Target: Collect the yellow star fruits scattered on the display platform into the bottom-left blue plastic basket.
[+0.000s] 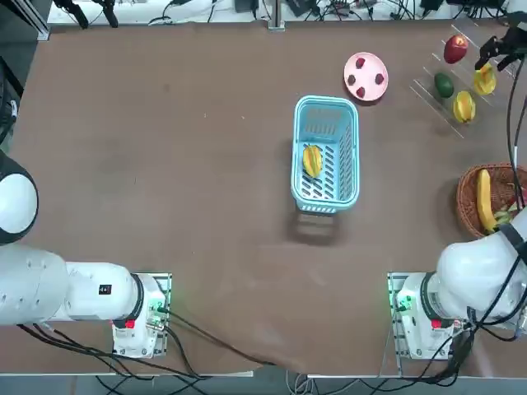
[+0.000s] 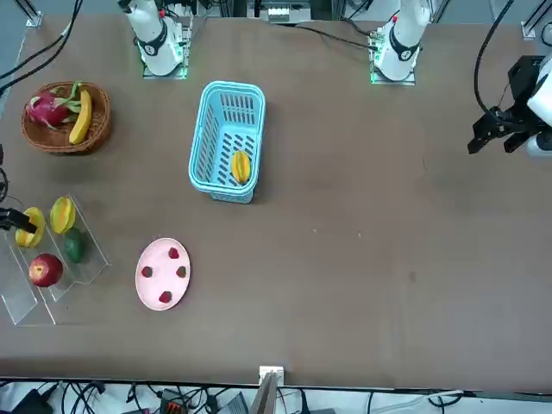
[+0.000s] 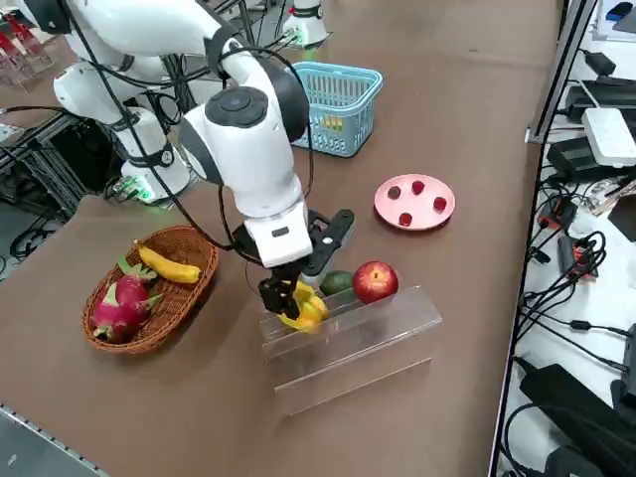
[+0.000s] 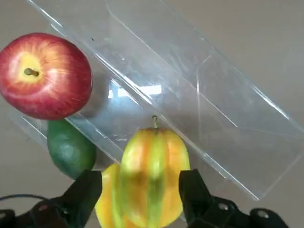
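Closest in, the wrist camera shows what no other view does: the right gripper (image 4: 141, 190) has a finger (image 4: 84, 192) on each side of a yellow star fruit (image 4: 153, 176), stem up. Whether the pads actually press its skin I cannot tell. A second star fruit (image 4: 107, 202) peeks out just behind it, beside a green fruit (image 4: 70, 148) and a red apple (image 4: 45, 75), all on the clear display platform (image 4: 209, 114).

From the right side, the gripper (image 3: 290, 295) hangs over the near end of the platform (image 3: 368, 328), its fingers down around the fruit (image 3: 304, 308). The apple (image 3: 374, 281) and green fruit (image 3: 337, 282) sit just beyond. The wicker basket (image 3: 149, 288) with a banana (image 3: 167, 266) stands near the arm's other side.

The overhead view shows both star fruits (image 1: 485, 80) (image 1: 464, 106) on the platform apart from each other, with the gripper (image 1: 499, 51) at the table's far right corner. The platform sits close to the table's right edge, leaving little room there; towards the middle the brown table (image 1: 165, 164) lies open.

Farther off, the blue plastic basket (image 1: 326, 153) stands well apart from the gripper, a third star fruit (image 1: 312, 160) lying inside it. A pink plate (image 1: 366, 76) lies between basket and platform.
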`<state>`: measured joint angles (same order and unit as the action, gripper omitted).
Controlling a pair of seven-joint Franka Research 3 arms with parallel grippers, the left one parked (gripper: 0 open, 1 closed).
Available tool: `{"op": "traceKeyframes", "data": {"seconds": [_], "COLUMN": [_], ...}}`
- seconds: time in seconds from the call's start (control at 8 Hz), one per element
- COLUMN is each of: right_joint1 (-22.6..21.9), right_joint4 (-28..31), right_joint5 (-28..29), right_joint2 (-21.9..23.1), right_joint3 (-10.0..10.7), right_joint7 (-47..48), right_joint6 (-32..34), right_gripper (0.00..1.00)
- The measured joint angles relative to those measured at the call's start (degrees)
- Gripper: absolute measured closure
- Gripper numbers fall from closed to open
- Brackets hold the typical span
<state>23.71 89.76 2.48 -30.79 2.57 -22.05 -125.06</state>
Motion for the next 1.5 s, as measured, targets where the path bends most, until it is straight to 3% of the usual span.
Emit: {"op": "traceKeyframes", "data": {"seconds": [0.62, 0.75, 1.0, 1.12, 1.25, 1.38, 1.5], "right_joint1": [0.02, 0.02, 0.04, 0.04, 0.04, 0.03, 0.02], "right_joint4": [-0.03, -0.03, -0.32, -0.73, -1.13, -1.57, -2.05], "right_joint5": [0.00, -0.01, 0.00, 0.00, -0.01, -0.01, -0.04], "right_joint2": [-0.41, -0.51, -0.75, -0.87, -0.95, -0.97, -0.97], "right_joint3": [0.01, 0.02, 0.03, 0.03, 0.03, 0.03, 0.03], "right_joint7": [0.00, 0.00, 0.09, 0.11, 0.11, 0.11, 0.11], "right_joint6": [-0.41, -0.71, -1.40, -1.42, -1.42, -1.41, -0.97], "right_gripper": [0.09, 0.16, 0.53, 0.55, 0.74, 0.82, 0.82]}}
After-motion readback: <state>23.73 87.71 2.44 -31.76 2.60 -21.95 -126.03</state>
